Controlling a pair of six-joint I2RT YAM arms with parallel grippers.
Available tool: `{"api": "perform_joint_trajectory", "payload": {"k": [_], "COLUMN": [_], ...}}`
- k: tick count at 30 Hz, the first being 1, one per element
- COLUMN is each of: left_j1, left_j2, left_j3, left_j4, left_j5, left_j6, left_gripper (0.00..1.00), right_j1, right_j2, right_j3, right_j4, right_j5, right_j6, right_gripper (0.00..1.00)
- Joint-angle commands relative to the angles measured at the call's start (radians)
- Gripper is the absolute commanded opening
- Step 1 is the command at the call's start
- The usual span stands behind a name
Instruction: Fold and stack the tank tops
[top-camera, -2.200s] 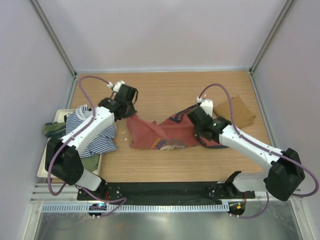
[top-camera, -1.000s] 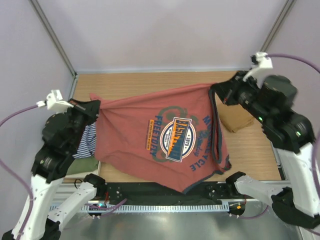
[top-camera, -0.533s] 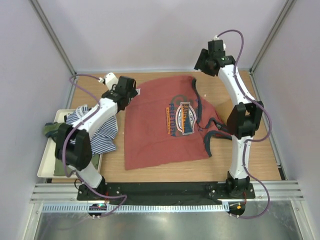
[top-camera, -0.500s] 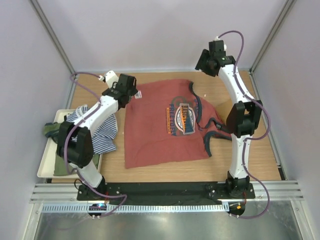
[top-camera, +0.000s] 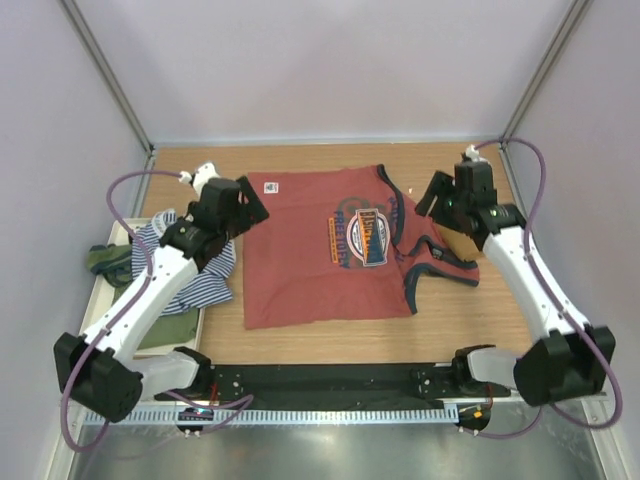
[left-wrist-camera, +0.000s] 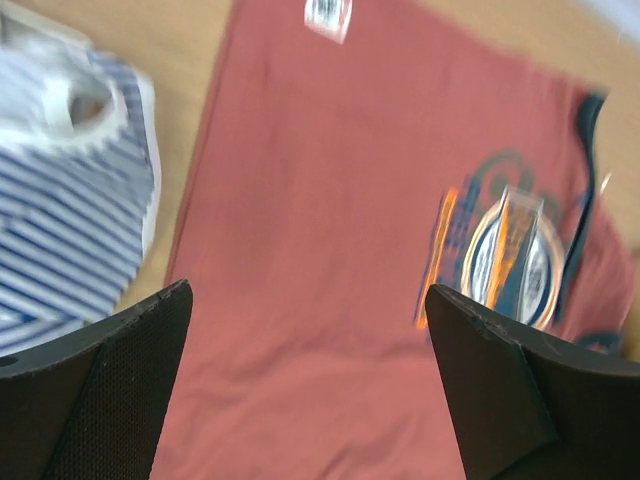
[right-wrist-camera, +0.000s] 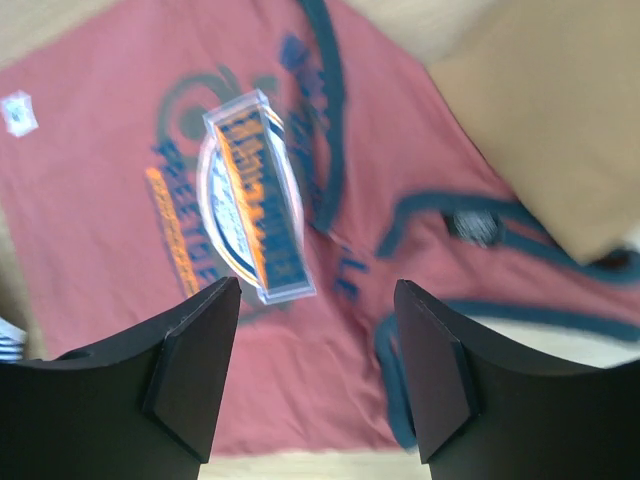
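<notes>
The rust-red tank top (top-camera: 310, 260) with navy trim and a round chest graphic (top-camera: 362, 232) lies spread flat on the table, its straps bunched at the right (top-camera: 438, 258). Above its left edge hovers my left gripper (top-camera: 240, 205), open and holding nothing (left-wrist-camera: 308, 295). My right gripper (top-camera: 442, 195) hangs open over the strap side (right-wrist-camera: 318, 290), also holding nothing. The navy-white striped tank top (top-camera: 195, 275) and the olive green one (top-camera: 105, 258) lie heaped at the left. Beyond the straps, the tan-brown top (right-wrist-camera: 560, 120) shows in the right wrist view.
A white tray (top-camera: 86, 335) at the left table edge holds the heap of tops. Grey walls close in the table on three sides. A black rail (top-camera: 330, 380) with the arm bases runs along the near edge.
A second ago both grippers held the red top stretched in the air. It now lies flat on the table, both grippers have let go, and both arms have drawn back from the far side.
</notes>
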Motion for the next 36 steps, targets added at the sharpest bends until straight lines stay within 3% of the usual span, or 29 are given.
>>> {"api": "perform_joint_trajectory", "payload": {"k": [1,7,11,15,19,22,30,36], "left_j1": [-0.035,-0.067,-0.068,-0.065,-0.058,-0.058,-0.041,0.047], "left_j2": [-0.082,-0.239,-0.279,-0.211,-0.086,-0.021,0.180,0.264], "left_j3": [-0.126,-0.309,-0.403,-0.427,-0.423,-0.395,-0.340,-0.346], "left_j4": [-0.069,-0.107,-0.077,-0.049,0.037,0.069,0.110,0.120], "left_j5": [0.136,0.209,0.197,0.137,0.166,0.178,0.170,0.190], "left_j6": [0.026,-0.032,-0.060,-0.071,-0.077,-0.069,-0.060,-0.104], "left_gripper": [1.00,1.00,1.00,1.00,1.00,1.00,1.00,1.00], "right_j1": [-0.002,-0.001,-0.002,-0.002,-0.004,-0.024,-0.096,-0.150], "right_j2": [-0.120,-0.330,-0.307,-0.186,-0.054,0.021,0.171,0.342], "right_j3": [-0.170,-0.425,-0.510,-0.456,-0.367,-0.303,-0.217,-0.151], "right_j4": [-0.016,-0.039,0.041,0.109,0.117,0.134,0.211,0.254], "right_j5": [0.052,0.018,-0.005,-0.009,0.177,0.233,0.244,0.190], "right_j6": [0.024,0.131,0.141,0.076,0.081,0.107,0.209,0.262], "right_gripper": [0.69,0.69,0.68,0.67,0.65,0.64,0.63,0.59]}}
